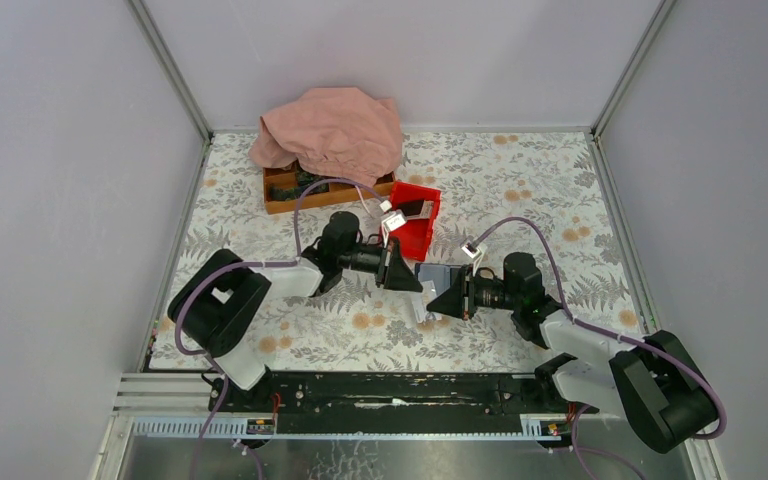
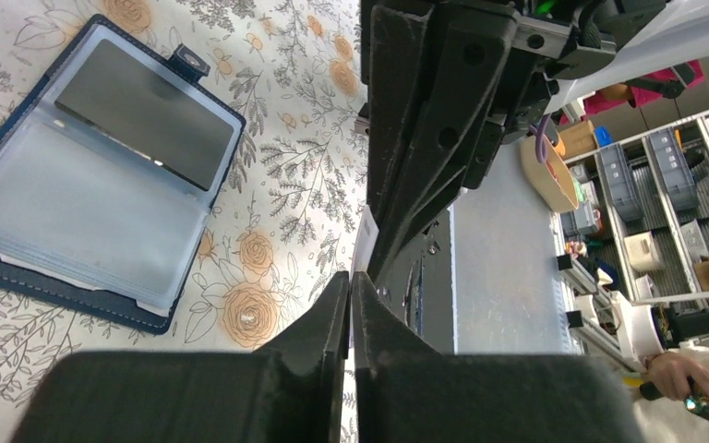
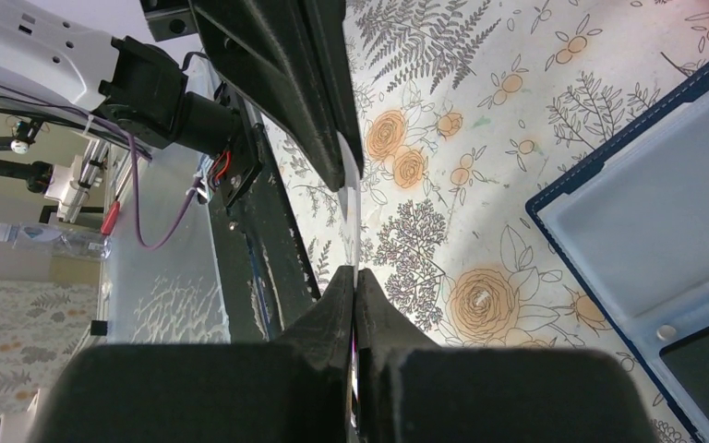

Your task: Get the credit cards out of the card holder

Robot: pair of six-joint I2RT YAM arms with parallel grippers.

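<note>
Blue card holder (image 2: 92, 189) lying open on floral tabletop (image 2: 282, 157), dark card (image 2: 148, 120) sitting in pocket. I'm seeing left tool (image 2: 351, 281) and right tool (image 3: 353, 277) both pinching thin pale card (image 3: 352, 198) beside holder.

Left arm (image 1: 260, 285): stretched rightward, forearm low and level.
Right arm (image 1: 580, 345): stretched leftward to meet it.
Left gripper (image 1: 412, 283): fingers pressed together on a credit card (image 2: 366, 235) seen edge-on.
Right gripper (image 1: 438, 300): tip to tip with the left, pinched on the same card.
</note>
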